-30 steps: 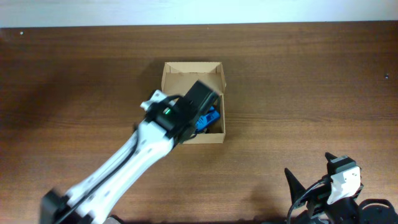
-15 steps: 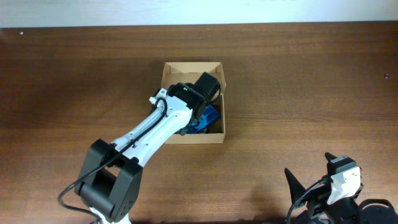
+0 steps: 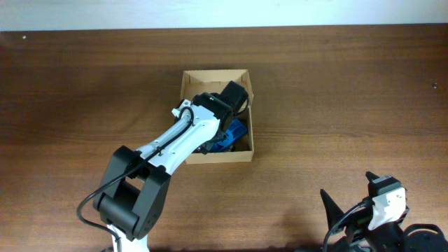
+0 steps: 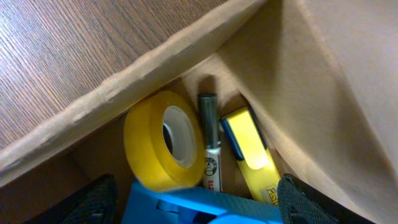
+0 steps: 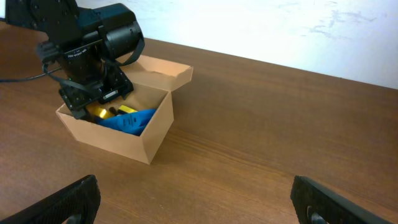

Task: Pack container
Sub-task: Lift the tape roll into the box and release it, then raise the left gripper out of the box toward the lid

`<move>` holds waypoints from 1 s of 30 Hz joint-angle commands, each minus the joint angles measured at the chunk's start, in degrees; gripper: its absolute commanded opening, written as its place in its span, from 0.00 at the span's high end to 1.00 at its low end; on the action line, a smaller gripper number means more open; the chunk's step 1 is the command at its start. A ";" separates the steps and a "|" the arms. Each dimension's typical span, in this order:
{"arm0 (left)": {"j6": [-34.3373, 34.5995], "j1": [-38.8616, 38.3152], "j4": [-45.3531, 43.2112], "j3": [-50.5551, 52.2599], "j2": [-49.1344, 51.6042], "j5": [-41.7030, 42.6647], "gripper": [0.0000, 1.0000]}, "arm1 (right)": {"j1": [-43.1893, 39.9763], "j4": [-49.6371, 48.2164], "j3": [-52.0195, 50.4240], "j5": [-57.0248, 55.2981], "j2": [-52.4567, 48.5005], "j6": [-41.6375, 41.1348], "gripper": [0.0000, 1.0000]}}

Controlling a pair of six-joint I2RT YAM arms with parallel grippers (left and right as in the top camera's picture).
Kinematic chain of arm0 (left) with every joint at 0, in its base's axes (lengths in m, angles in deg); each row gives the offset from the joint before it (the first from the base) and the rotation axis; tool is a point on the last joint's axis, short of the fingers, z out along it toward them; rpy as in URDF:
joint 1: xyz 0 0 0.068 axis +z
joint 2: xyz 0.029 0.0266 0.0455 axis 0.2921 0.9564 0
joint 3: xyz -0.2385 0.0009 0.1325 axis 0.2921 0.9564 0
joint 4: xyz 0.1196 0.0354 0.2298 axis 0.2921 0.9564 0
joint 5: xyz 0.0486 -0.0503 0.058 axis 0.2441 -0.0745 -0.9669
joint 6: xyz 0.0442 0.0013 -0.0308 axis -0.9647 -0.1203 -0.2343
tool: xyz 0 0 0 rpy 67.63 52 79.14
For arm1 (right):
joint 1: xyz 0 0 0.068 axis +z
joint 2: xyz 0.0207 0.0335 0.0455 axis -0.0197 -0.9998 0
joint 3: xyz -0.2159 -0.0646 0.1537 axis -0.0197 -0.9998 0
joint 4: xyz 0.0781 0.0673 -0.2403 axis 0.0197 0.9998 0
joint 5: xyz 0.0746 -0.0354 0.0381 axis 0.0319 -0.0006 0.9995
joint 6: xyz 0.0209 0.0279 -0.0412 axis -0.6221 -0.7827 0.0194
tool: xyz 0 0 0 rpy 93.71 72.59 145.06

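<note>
While my left claw [image 4: 196, 202] sits inside the container [image 3: 213, 75], mid table [image 3: 350, 105], straddling the blue item [image 3: 236, 131], it is released. Risk: lifting could drag that item out or snag a wall. Right claw [image 5: 194, 186] gapes, empty.

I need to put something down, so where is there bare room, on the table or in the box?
Bare table lies right of the box, down to the right gripper, and left of it, beyond the left arm. Inside the box it is crowded: tape, marker, highlighter and a blue item, with the left gripper over them.
</note>
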 commanded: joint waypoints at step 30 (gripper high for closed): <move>-86.07 7.56 8.04 -10.21 -29.11 1.29 0.00 | -0.37 -0.17 -0.11 -0.70 0.17 -0.66 0.01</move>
